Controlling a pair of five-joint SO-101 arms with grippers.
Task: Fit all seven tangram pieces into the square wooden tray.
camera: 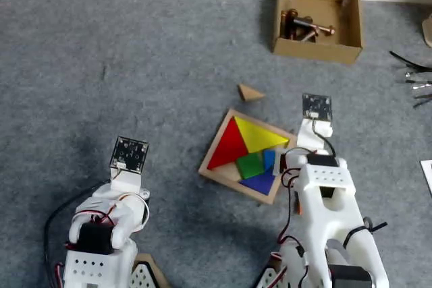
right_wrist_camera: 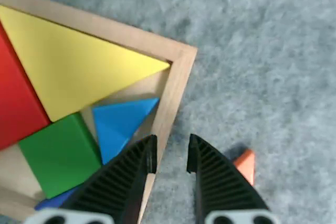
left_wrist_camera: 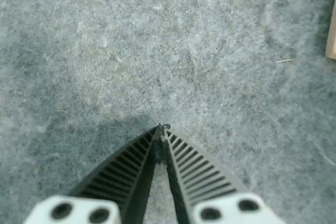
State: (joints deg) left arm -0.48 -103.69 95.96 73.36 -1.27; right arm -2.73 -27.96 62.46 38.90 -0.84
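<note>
Parted claw (right_wrist_camera: 172, 155) hangs just beside tray (right_wrist_camera: 172, 92) rim.

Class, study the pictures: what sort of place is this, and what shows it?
Probably a robotics test bench: a white left arm and right arm at a grey felt-covered table, a cardboard box of metal parts, and loose cables at its edge.

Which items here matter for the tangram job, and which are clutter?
Job: wooden tray, red triangle, yellow triangle, green square, light blue triangle, dark blue piece, orange piece, tan triangle.
Clutter: cardboard box, metal parts, cables.
</note>
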